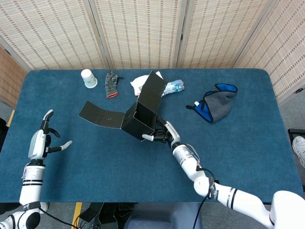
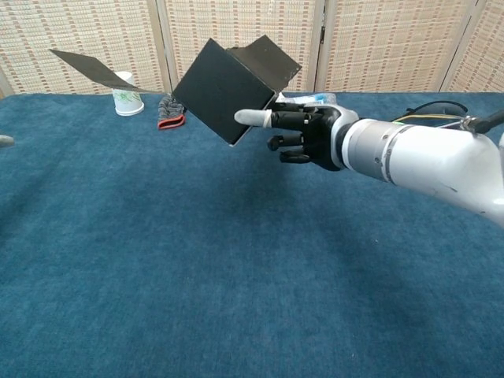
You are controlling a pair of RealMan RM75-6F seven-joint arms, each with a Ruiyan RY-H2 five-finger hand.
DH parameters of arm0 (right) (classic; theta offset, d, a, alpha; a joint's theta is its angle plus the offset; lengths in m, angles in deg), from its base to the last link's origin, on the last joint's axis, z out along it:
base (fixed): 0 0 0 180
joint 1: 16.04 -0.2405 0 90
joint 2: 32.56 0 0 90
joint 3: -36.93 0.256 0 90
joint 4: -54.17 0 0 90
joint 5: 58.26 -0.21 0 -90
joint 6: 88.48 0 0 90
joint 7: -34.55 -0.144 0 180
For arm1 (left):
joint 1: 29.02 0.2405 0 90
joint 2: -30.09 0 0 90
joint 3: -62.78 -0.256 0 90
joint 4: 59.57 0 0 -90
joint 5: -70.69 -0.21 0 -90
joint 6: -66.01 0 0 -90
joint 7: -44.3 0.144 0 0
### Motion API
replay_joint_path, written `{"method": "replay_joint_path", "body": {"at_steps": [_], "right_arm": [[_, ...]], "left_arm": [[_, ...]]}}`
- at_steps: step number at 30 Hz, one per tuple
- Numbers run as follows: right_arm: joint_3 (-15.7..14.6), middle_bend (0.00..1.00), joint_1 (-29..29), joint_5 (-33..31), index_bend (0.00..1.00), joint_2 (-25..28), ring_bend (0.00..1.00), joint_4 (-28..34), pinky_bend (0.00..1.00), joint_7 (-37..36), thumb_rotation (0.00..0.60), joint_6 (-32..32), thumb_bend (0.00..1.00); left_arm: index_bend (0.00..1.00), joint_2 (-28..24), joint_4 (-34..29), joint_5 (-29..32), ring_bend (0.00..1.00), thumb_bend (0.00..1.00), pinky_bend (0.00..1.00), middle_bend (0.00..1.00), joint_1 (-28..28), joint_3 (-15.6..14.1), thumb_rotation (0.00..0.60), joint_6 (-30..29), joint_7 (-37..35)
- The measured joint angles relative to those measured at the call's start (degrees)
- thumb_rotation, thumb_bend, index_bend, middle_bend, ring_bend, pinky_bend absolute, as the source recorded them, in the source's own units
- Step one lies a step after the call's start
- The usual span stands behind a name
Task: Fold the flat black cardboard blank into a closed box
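Above the blue table (image 1: 238,157), tilted, the half-formed black box (image 1: 143,117) is gripped by the right hand (image 1: 162,133); two flaps are judged still unfolded. The left hand (image 1: 40,143) is held spread, empty.

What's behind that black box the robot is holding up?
Behind the black box, held by the right hand, a white packet and plastic bottle partly show. Their remaining parts are covered.

My table (image 1: 71,191) in blue cloth, woven folding screens (image 1: 143,33) behind it, grey floor (image 1: 298,114) at right, even light
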Motion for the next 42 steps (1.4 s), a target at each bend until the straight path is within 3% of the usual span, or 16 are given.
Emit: {"method": "replay_joint_path", "body": {"at_steps": [5, 16, 26, 37, 42], "right_arm": [[0.7, 0.40, 1.6, 1.8, 0.32, 0.9, 0.73, 0.3, 1.00, -5.9, 0.600, 5.3, 0.21], [0.0, 0.40, 4.0, 10.3, 0.32, -0.6, 0.74, -0.3, 1.00, -12.0, 0.600, 7.3, 0.21], [-1.4, 0.40, 4.6, 13.4, 0.32, -0.3, 0.75, 0.1, 1.00, -14.7, 0.600, 6.8, 0.21], [-2.7, 0.40, 4.6, 15.5, 0.32, -0.2, 0.75, 0.6, 1.00, -17.0, 0.600, 6.0, 0.21], [-2.9, 0.40, 4.6, 16.7, 0.32, -0.2, 0.75, 0.5, 1.00, -18.1, 0.600, 5.4, 0.21]], "left_arm": [[0.00, 4.0, 0.7, -0.2, 0.54, 0.09, 0.90, 0.00, -1.3, 0.9, 0.600, 1.8, -3.7], [0.00, 10.0, 1.9, -4.3, 0.50, 0.06, 0.90, 0.00, -4.8, 3.3, 0.600, -1.6, -2.4], [0.00, 11.1, 0.9, -7.8, 0.48, 0.06, 0.91, 0.00, -6.5, 3.8, 0.600, -3.4, -3.8], [0.00, 13.2, 0.8, -7.3, 0.46, 0.06, 0.91, 0.00, -7.8, 6.7, 0.600, -6.3, -2.9], [0.00, 13.0, -0.1, -6.1, 0.38, 0.06, 0.89, 0.00, -7.8, 7.4, 0.600, -6.7, -0.8]]}}
